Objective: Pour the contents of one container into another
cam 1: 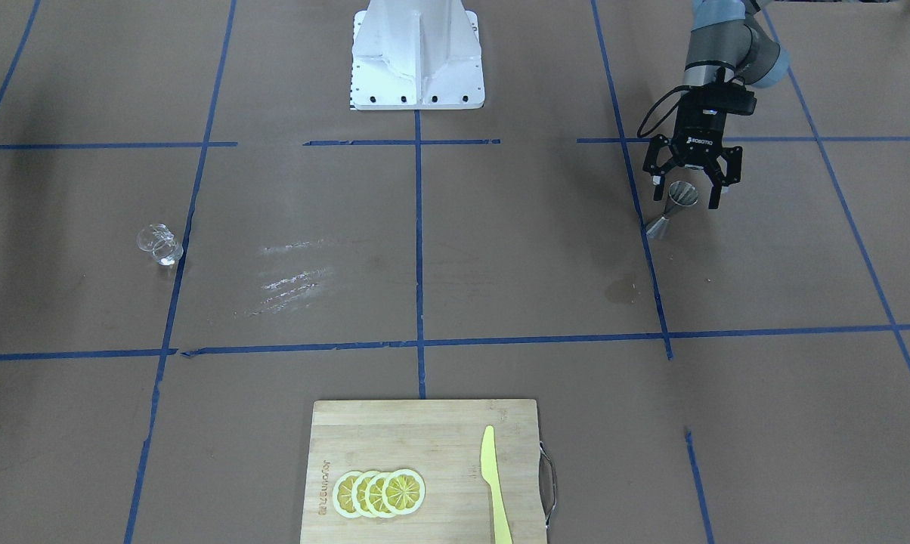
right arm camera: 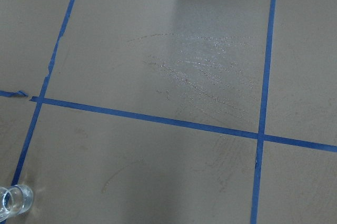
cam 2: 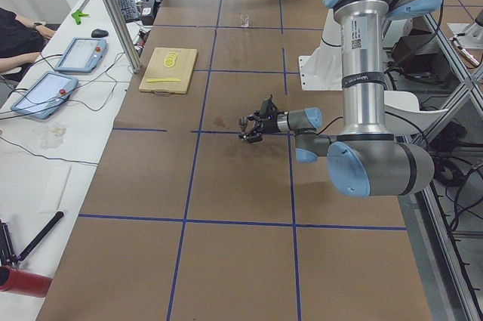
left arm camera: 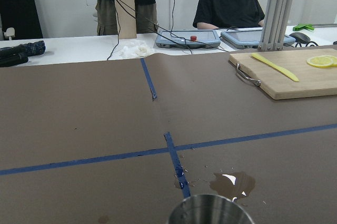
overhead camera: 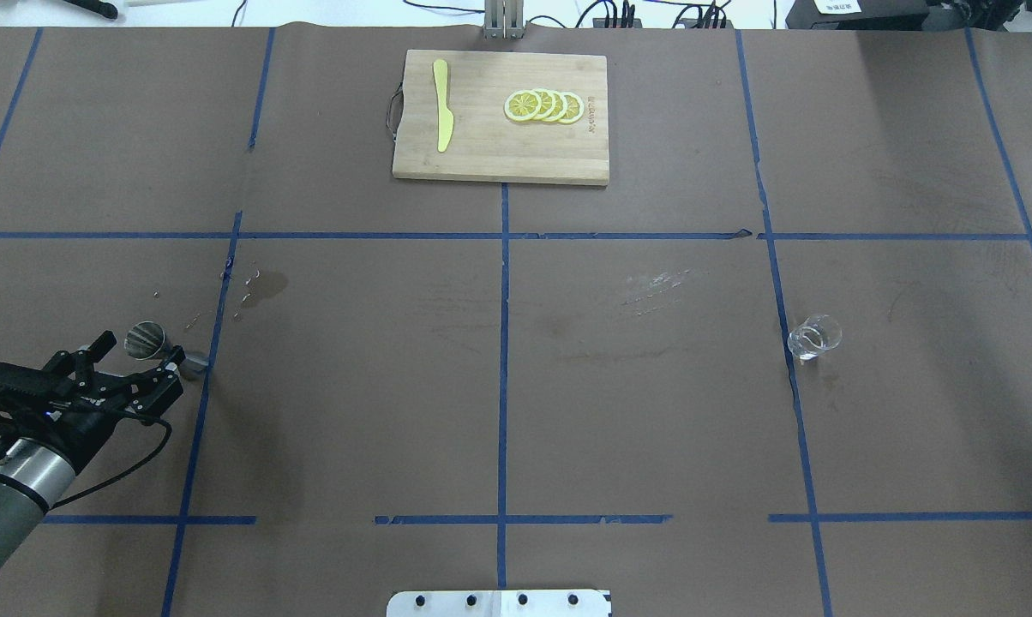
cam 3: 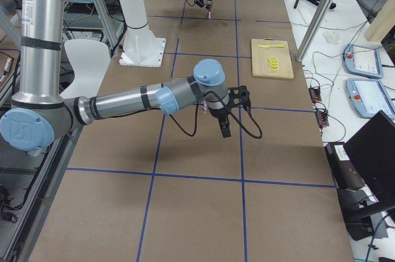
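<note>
Jigger stands between the left gripper's spread jaws, not clamped. Tumbler sits well apart from it. Right gripper: open.

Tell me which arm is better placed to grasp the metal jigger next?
Left. Its open claw straddles the jigger, a finger on each side. The right claw is far across the table; its wrist camera shows only the glass tumbler at the edge.
</note>
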Tool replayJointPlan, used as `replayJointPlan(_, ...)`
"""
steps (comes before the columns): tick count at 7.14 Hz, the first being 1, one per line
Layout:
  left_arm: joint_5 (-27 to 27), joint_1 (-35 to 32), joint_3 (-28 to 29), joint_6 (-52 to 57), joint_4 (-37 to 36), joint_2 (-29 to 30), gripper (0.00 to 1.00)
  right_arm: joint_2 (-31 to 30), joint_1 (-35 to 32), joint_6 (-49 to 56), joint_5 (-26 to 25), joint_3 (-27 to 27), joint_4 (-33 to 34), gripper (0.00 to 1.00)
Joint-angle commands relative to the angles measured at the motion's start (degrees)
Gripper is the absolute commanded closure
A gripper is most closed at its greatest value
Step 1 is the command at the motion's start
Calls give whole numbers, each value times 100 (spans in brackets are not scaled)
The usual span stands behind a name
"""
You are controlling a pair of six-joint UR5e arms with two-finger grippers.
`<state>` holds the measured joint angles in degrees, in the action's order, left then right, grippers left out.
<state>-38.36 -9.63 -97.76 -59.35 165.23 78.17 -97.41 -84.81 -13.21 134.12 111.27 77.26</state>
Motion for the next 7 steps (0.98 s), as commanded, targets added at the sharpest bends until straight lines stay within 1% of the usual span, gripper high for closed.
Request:
replayJointPlan(1, 4, 14, 143, 2, 0, 93, 3, -7, 0, 2, -9, -9, 0, 0)
replayJointPlan(2, -5, 14, 143, -7, 0, 102, 4, -7, 0, 2, -9, 0, 0, 0)
replayJointPlan(4, -14, 14, 204, -15, 0, 172, 15, 2, 0, 2, -9, 0, 0, 0)
replayJointPlan(7, -75, 23, 275, -42, -9, 225, 20, -7, 0, 2, -9, -9, 0, 0)
